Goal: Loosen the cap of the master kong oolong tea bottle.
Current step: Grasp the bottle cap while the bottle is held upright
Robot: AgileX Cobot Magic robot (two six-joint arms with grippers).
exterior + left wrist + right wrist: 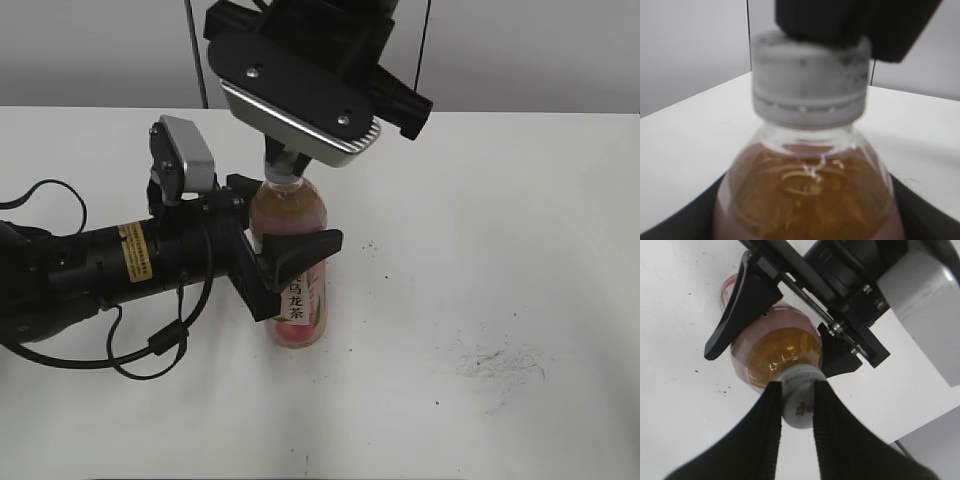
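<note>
The master kong oolong tea bottle [295, 300] stands upright on the white table, amber-pink tea inside, pink label with black characters. My left gripper [290, 262] comes in from the left and is shut on the bottle's body; its black fingers show on both sides of the bottle [775, 347] in the right wrist view. The white cap [799, 405] with a dark logo sits on the neck. My right gripper [796, 392] comes down from above and is shut on the cap. The left wrist view shows the cap [810, 85] close up above the tea-filled shoulder [807, 195].
The white table [480, 230] spreads around the bottle. Dark scuff marks [500, 362] lie on its front right. A black cable [150, 345] loops on the table under the left arm. A grey wall runs along the back.
</note>
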